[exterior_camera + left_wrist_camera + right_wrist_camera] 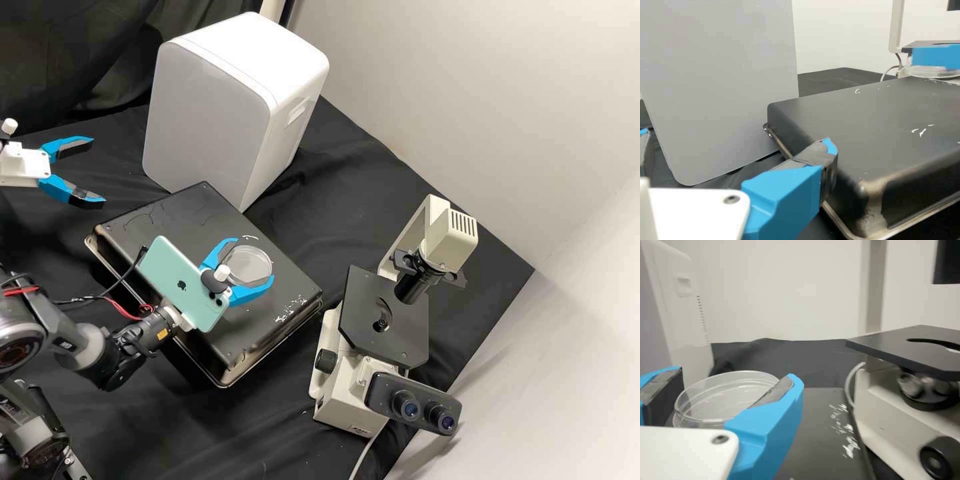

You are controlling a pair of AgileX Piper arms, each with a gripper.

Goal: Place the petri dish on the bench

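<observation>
A black cloth covers the laboratory bench (pixel 373 173), which sits in a corner of pale walls. A tall white rounded box of plastic (pixel 227 100) stands at the back. In front of it a black metal tray (pixel 167 220) lies upside down and gives a raised, flat platform. A cream and black inverted microscope (pixel 387 347) stands just beside the tray, on the side away from the arms.

The clear, round, shallow plastic petri dish (pixel 248 261) is at the tray's top, near the edge facing the microscope. The right gripper (pixel 255 261) reaches low across the tray, with one blue finger on each side of the dish. In the right wrist view the pads press against the dish's wall, so the dish looks clamped by its rim. That sideways hold probably serves to keep it level and its lid seated. I cannot tell whether it rests on the tray or hangs just above it.

The left gripper (pixel 95 169) hovers spread open and empty, well apart from the dish near the tray's far corner, likely parked out of the way. The dish is not yet on the cloth.
</observation>
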